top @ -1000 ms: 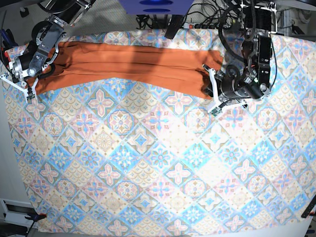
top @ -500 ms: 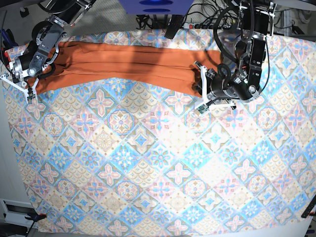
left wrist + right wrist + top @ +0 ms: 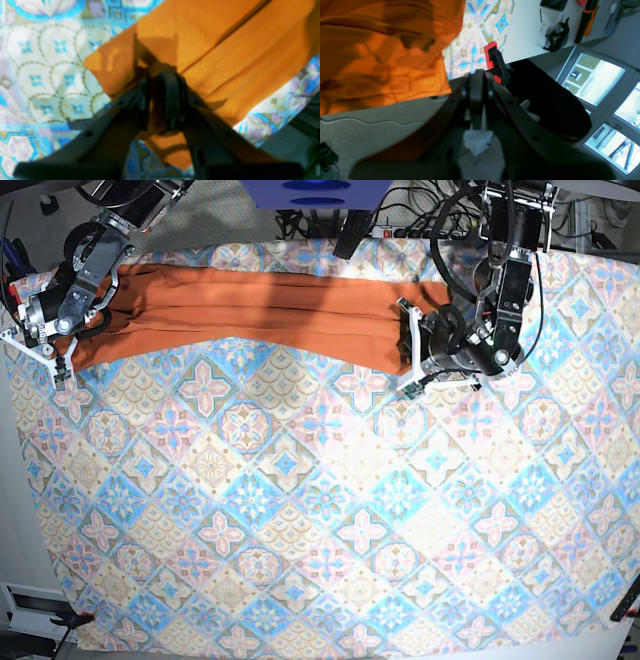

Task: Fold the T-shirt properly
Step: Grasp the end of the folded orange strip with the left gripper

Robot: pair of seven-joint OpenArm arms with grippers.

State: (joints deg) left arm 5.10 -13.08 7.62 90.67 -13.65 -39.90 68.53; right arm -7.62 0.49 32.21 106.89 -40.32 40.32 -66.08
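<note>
T-shirt, plain orange, lies as a long narrow band across the upper part of the base view, running from the upper left corner to right of centre on the patterned tablecloth that covers the tabletop. It looks already folded lengthwise, with long creases along it, so the likely remaining work is to bring the ends together.

At the upper left of the base view, the right hand sits at the shirt's left end. In the right wrist view its fingers are pressed together with no cloth visible between the tips; orange fabric bunches just beside them at the upper left. Whether any cloth is caught there I cannot tell. A red-and-black clamp sits just past the fingertips at the edge of the tabletop, probably pinning the tablecloth in place.

Further right in the base view, the left hand is at the shirt's right end. In the left wrist view it is clenched on a corner of the orange cloth, which passes between the dark pads and hangs out below them. This grip on the end corner suits lifting that end and carrying it across toward the other. Since the fabric is soft, the layers could slide apart if the pinch holds only the top one.
</note>
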